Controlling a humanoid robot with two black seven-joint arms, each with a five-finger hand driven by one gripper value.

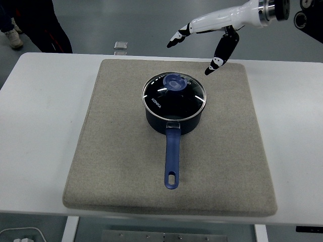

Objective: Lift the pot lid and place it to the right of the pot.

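A dark blue pot (174, 118) stands on the beige mat (116, 151), its long blue handle (172, 159) pointing toward the near edge. A glass lid (174, 95) with a blue knob (175, 82) sits on the pot. My right hand (194, 48) comes in from the upper right, white with black fingertips. It hovers above and behind the pot, to the right of the knob, with fingers spread and holding nothing. The left hand is out of view.
The mat covers the middle of the white table (40, 116). A small grey object (120, 46) lies on the floor beyond the far edge. A person's legs and a shoe (12, 38) show at the top left.
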